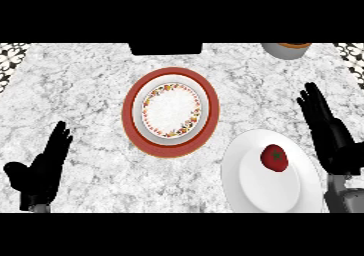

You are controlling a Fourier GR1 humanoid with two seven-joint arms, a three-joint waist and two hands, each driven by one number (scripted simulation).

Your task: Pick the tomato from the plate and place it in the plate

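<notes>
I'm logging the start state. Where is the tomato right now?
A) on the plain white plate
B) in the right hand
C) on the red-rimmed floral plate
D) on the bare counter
A: the tomato lies on the plain white plate, beside the open right hand and apart from the red-rimmed plate.

The counter [81, 100] lies open between the white plate [251, 197] and red-rimmed plate [129, 116]; a bowl [286, 50] stands far back.

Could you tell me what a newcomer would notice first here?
The round red tomato on the plain white plate at lower right stands out first. Next comes the red-rimmed, flower-patterned plate at the centre. The black left hand and right hand rest open at the sides.
</notes>
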